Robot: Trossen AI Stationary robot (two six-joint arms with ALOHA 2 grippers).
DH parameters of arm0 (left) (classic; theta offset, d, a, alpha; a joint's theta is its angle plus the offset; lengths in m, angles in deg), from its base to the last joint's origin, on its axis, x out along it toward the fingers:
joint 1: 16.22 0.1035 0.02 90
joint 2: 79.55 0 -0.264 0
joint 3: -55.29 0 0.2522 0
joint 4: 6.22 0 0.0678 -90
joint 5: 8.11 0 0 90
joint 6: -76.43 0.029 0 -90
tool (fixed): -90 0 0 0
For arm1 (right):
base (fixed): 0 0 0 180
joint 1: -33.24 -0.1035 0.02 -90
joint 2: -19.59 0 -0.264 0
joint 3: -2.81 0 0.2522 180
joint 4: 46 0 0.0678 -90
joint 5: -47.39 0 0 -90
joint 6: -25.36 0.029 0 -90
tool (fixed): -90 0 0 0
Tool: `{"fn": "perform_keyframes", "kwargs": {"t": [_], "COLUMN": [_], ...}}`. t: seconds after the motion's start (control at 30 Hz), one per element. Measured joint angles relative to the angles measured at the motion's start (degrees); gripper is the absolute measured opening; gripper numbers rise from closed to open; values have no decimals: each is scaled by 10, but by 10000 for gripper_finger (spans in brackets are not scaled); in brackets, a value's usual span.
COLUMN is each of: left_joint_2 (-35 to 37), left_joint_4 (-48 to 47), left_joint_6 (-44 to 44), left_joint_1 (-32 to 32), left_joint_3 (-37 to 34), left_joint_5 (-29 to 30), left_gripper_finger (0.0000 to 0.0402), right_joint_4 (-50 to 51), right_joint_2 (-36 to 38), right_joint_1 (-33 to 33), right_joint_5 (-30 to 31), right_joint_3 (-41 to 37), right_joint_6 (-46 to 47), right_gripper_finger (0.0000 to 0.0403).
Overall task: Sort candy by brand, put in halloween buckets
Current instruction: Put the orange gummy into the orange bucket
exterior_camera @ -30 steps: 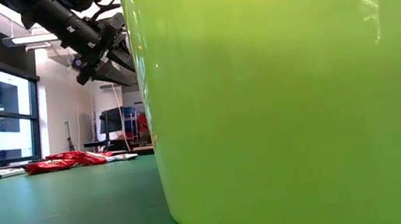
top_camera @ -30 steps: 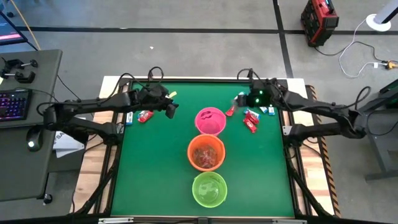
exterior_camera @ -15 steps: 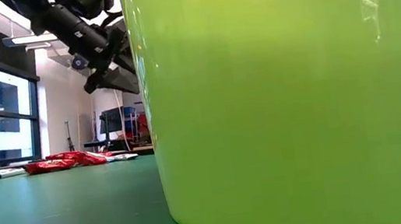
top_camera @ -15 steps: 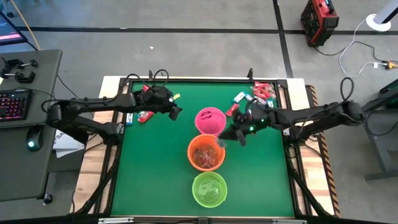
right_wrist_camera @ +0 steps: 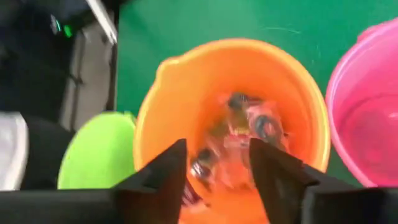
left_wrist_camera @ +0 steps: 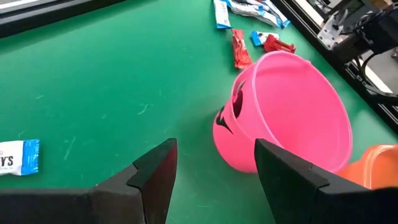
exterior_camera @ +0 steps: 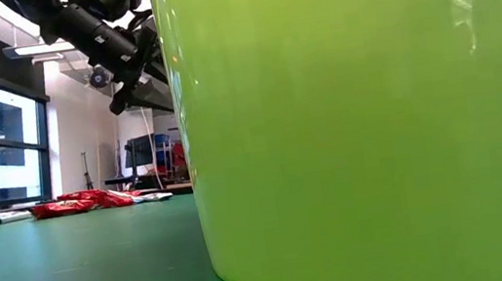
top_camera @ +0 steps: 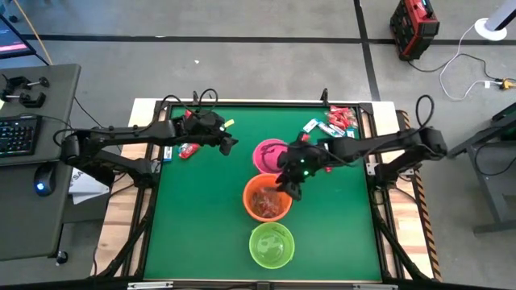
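Observation:
Three halloween buckets stand in a row down the table's middle: pink (top_camera: 272, 155) farthest, orange (top_camera: 267, 198) in the middle, lime green (top_camera: 271, 245) nearest. The orange bucket (right_wrist_camera: 236, 124) holds several wrapped candies (right_wrist_camera: 249, 130). My right gripper (top_camera: 286, 187) hangs open just above the orange bucket's far right rim, its fingers (right_wrist_camera: 158, 174) apart over the bucket's inside. To the left of the pink bucket (left_wrist_camera: 280, 112), my left gripper (top_camera: 228, 143) hovers above the table, open with nothing between its fingers. Loose candy lies at the far right (top_camera: 330, 122) and far left (top_camera: 187, 150).
A blue-and-white candy (left_wrist_camera: 15, 155) lies on the green mat near my left gripper. More red and blue packets (left_wrist_camera: 239, 46) lie beyond the pink bucket. In the low view the green bucket (exterior_camera: 366, 114) fills most of the picture, with red candies (exterior_camera: 82, 201) far behind it.
My right gripper has swung from the candy pile at the far right toward the table's middle and near side, and now hangs over the orange bucket.

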Motion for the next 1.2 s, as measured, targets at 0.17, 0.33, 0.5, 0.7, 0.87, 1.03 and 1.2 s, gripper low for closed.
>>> {"fn": "perform_keyframes", "kwargs": {"t": [0.17,0.33,0.5,0.7,0.87,1.03,1.2], "left_joint_2": [0,0,0,0,0,0,0], "left_joint_4": [0,0,-4,-3,2,1,1], "left_joint_6": [5,10,10,9,10,9,9], "left_joint_1": [0,0,0,0,0,0,0], "left_joint_3": [0,0,0,0,0,0,0], "left_joint_5": [-1,-5,-5,-5,-5,-9,14], "left_gripper_finger": [204,204,204,204,204,204,204], "right_joint_4": [169,246,255,198,129,149,163], "right_joint_2": [4,76,158,162,91,-31,-128], "right_joint_1": [39,129,260,420,528,594,610], "right_joint_5": [66,131,213,277,261,206,189], "right_joint_3": [70,31,-72,-133,-119,-57,16], "right_joint_6": [-55,-59,58,215,174,89,21], "right_gripper_finger": [208,211,211,205,191,186,185]}}
